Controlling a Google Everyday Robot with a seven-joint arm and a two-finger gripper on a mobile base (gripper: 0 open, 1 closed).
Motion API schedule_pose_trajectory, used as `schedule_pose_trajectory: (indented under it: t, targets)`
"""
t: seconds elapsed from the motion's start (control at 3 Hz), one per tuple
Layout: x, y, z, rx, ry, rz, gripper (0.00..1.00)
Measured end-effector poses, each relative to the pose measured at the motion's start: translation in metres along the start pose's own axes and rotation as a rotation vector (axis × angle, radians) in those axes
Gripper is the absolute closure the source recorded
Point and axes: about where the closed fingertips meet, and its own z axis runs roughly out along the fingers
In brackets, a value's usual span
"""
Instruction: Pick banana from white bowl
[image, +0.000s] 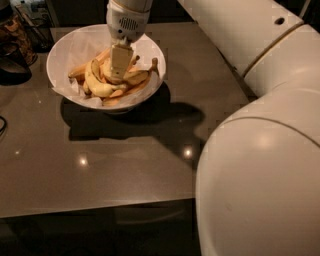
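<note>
The white bowl, lined with white paper, stands at the back left of the dark table. It holds several bananas. A plump yellow banana lies curved at the front of the pile, with slimmer orange-tinted bananas around and behind it. My gripper reaches straight down from above toward the middle of the pile, just right of the plump banana's upper end. Its tip shows in front of the fruit.
My large white arm fills the right side and front right of the view. Dark objects stand at the table's far left, next to the bowl. The brown tabletop stretches toward the front edge.
</note>
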Motion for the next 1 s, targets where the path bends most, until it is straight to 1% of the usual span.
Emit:
schedule_pose_trajectory:
  t: [1.0]
  targets:
    - [-0.0002,0.0016,0.0044,-0.014,0.002,-0.003,0.51]
